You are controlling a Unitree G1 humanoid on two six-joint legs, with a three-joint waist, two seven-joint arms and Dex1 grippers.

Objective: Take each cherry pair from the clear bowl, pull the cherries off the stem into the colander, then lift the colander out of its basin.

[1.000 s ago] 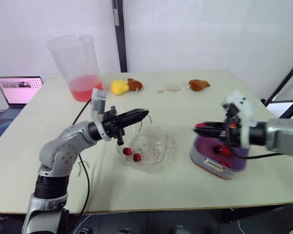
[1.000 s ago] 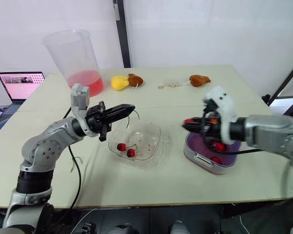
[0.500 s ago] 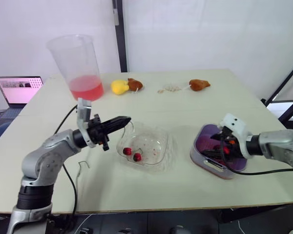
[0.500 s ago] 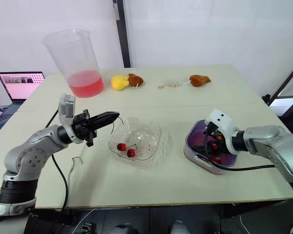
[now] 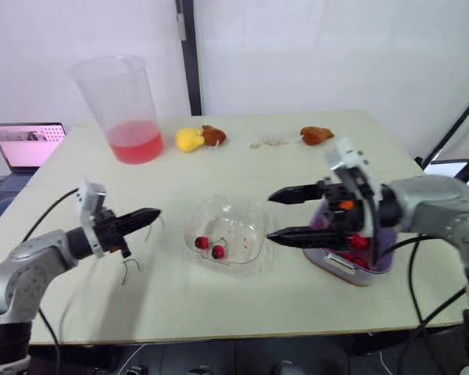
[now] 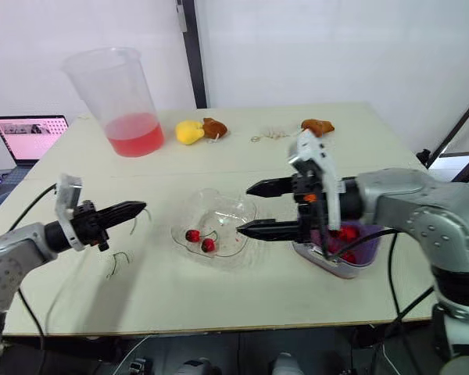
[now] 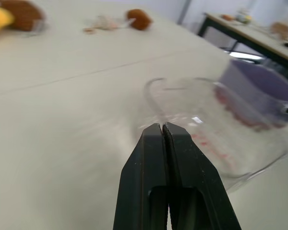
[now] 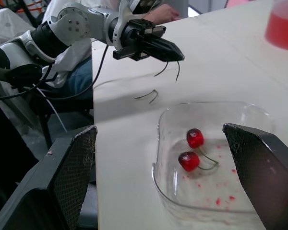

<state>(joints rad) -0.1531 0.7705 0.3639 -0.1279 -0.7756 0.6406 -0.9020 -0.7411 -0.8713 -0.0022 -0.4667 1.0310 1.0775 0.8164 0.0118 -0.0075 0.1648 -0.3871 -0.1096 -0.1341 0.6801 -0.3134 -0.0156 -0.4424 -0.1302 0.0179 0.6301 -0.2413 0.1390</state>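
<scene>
Right eye view: the right hand [image 6: 245, 208] is held wide open and aimed at the bowl [image 6: 219, 196], where one cherry pair [image 6: 199, 240] lies. The left hand [image 6: 141, 208] is pinched shut on a bare stem [image 8: 169, 68] (held clear of the bowl, presumably for discarding). The colander [image 5: 381, 256] sits in its basin.

One stemmed red cherry pair [image 5: 210, 248] is lying in the clear bowl [image 5: 246, 215] before me. Right of it, the purple colander [image 7: 259, 84] is sitting in its basin [image 5: 340, 265], holding loose cherries [image 5: 358, 242]. A bare stem [image 8: 176, 71] is dangling from my left jaws.
</scene>
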